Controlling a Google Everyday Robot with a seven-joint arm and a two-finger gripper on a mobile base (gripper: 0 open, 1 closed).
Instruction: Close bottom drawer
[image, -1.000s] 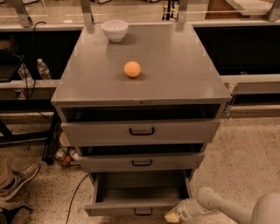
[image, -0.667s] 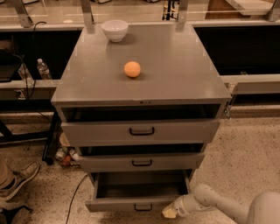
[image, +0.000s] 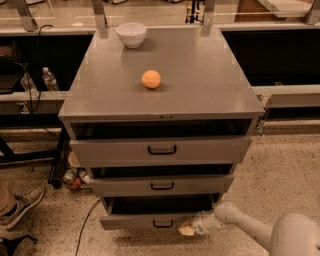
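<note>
Speckled floor (image: 292, 167), jaws at bottom drawer (image: 131, 221) front

On top of the cabinet (image: 200, 85), a bowl (image: 131, 34) sits at the back left. A ball (image: 151, 79) lies in front of it, near the middle. The gripper (image: 187, 229) is low down, right by the front of the bottom drawer (image: 145, 221), at its right end.

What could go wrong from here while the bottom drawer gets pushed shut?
The gripper sits at the right end of the bottom drawer front, right of its handle, so an off-centre push might skew and jam the drawer. A hard shove might also jolt the cabinet and set the loose orange ball on its top rolling.
</note>
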